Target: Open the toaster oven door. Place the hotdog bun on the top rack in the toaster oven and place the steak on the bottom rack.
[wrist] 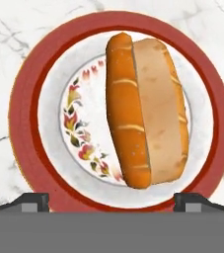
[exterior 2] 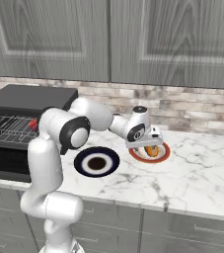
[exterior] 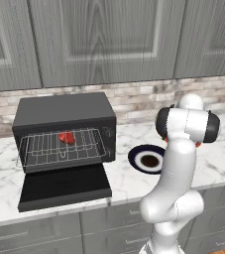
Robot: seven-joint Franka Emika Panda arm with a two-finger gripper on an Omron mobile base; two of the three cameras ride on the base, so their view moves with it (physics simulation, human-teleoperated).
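The hotdog bun (wrist: 147, 111) is seen lying on the red-rimmed plate (wrist: 24, 123), centre frame, directly beneath the open, empty hand (wrist: 111, 200); its long axis is set across the finger line.

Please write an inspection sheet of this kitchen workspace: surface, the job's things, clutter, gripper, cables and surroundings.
Surface: white marble counter.
Job's things: toaster oven with toaster oven door folded down; steak lies on a wire rack inside; hotdog bun lies on a red-rimmed plate.
Clutter: dark blue plate beside the oven.
Gripper: gripper open, above the bun, holding nothing.
Cables: nothing seen.
Surroundings: grey cabinets, brick backsplash, drawers below.
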